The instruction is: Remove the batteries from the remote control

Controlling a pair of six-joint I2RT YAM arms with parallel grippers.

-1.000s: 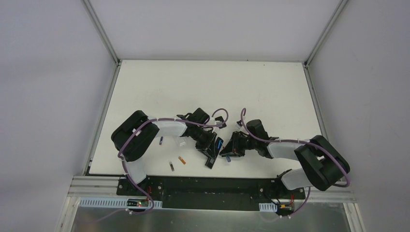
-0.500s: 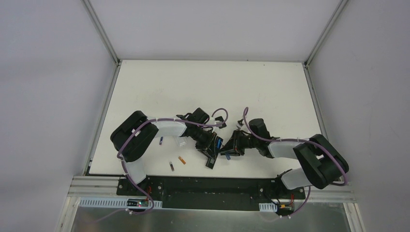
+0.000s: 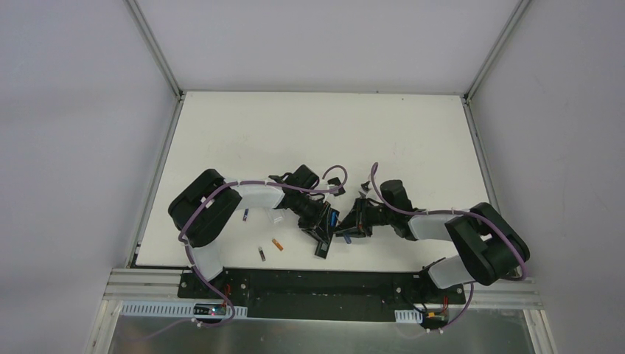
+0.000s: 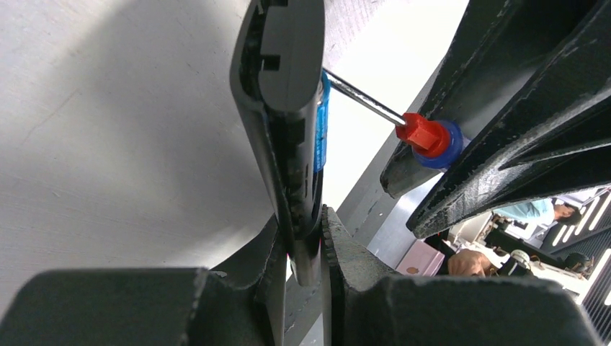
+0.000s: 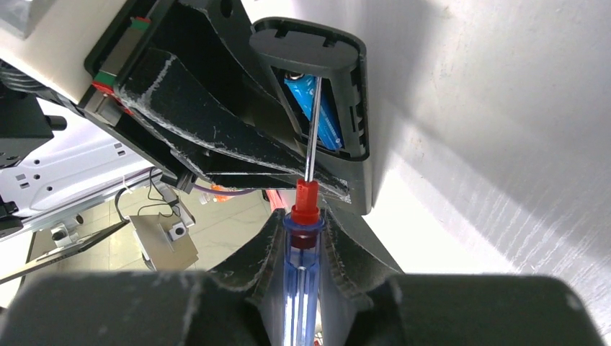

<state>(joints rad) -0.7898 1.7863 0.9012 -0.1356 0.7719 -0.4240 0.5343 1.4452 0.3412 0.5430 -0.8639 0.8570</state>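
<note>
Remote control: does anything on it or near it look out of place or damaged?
Nothing looks damaged. The left gripper holds the remote control on edge, its back open, with a blue battery still inside, where the screwdriver in the right gripper points. An orange battery and a dark battery lie loose on the table.

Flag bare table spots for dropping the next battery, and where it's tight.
Bare: far half of the table, from the arms to the back edge. Tight: centre near edge, where the left gripper clamps the remote and the right gripper holds the screwdriver in it; loose batteries lie left.
</note>
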